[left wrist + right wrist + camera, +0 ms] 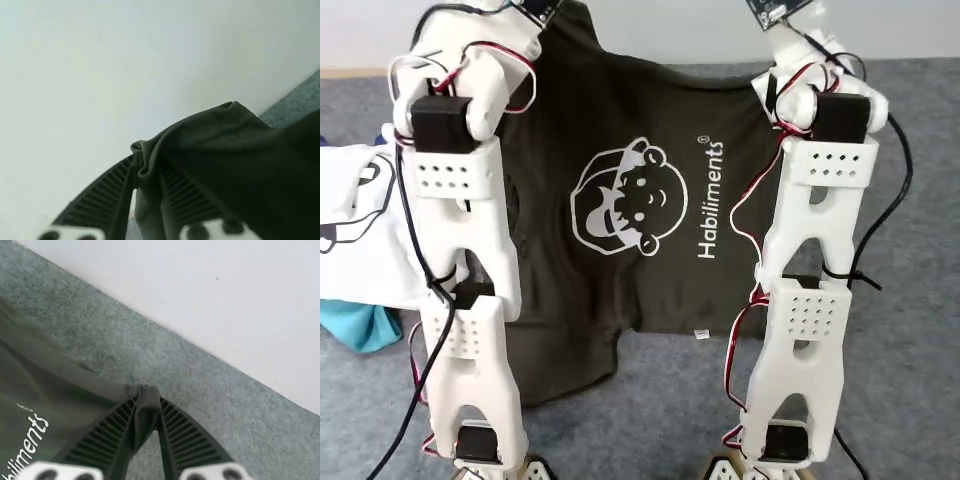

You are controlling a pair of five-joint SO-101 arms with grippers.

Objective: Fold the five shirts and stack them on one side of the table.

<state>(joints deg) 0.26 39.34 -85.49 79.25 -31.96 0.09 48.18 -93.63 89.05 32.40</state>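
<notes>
A dark olive shirt [640, 200] with a white cartoon print lies spread between the two arms on the grey table. My left gripper [137, 167] is shut on a bunched fold of the dark shirt [235, 165], held up off the table near the far wall. In the right wrist view my right gripper [146, 405] is shut on the dark shirt's [40, 390] far edge, well above the grey surface. A white shirt [355, 230] lies at the left edge, with a teal garment [360, 325] beneath it.
The pale wall [650, 25] runs along the table's far edge, close behind both grippers. Both white arms [465, 300] [810, 300] stretch over the shirt's sides. Bare grey table [670, 410] shows in front and at the right.
</notes>
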